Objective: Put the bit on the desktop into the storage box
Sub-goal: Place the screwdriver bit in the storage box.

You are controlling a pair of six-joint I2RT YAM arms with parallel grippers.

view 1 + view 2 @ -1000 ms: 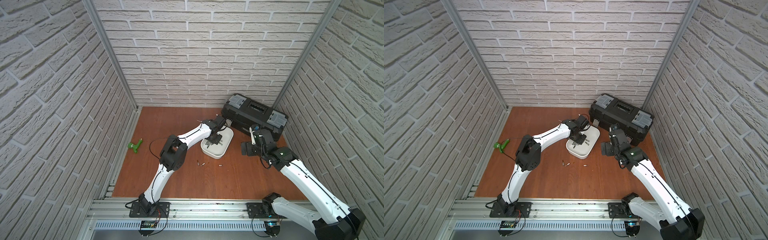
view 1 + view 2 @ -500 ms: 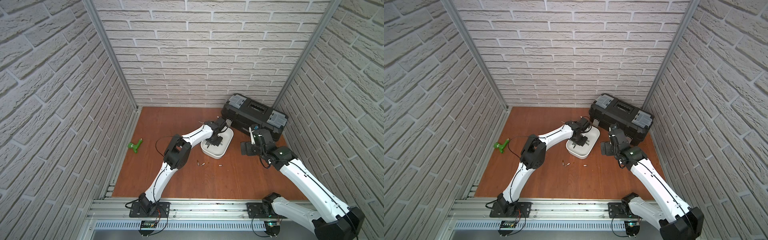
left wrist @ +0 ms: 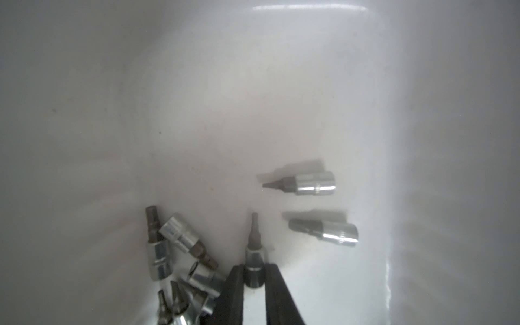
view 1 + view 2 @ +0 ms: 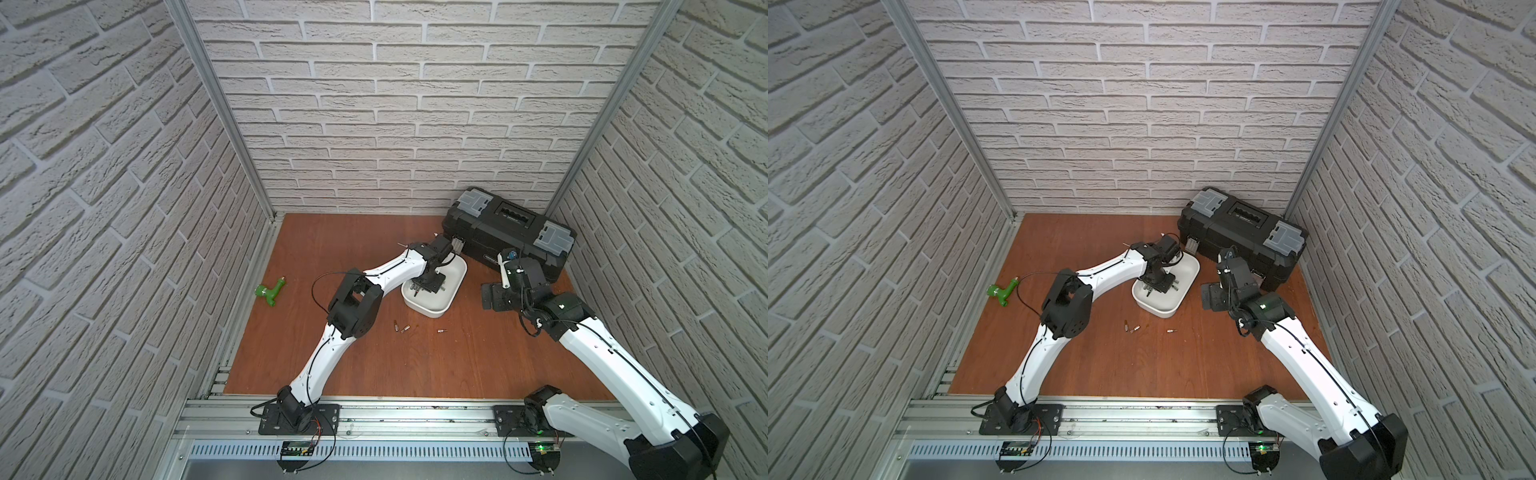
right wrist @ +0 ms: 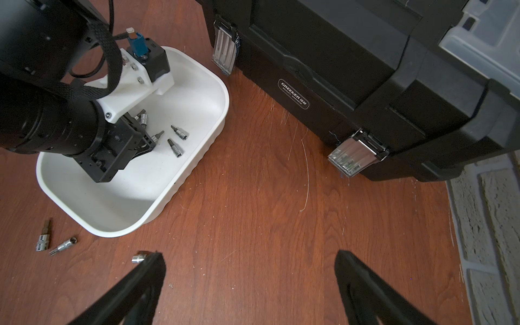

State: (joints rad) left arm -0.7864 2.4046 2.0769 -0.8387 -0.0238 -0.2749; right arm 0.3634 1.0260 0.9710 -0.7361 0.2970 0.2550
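And the left gripper (image 3: 254,267) is down in the white storage box (image 4: 434,312), jaws opening around a hex bit (image 3: 254,242) beside loose bits (image 3: 180,239), while the right gripper (image 5: 250,254) hangs spread wide over the desktop (image 4: 374,365), where three bits (image 4: 407,328) lie.

White brick-pattern walls (image 4: 415,104) closed in left, back & right of frame. Aluminium posts (image 4: 222,108) ran up both back corners. Slotted metal rail (image 4: 415,415) crossed bottom edge. Light was even, soft.
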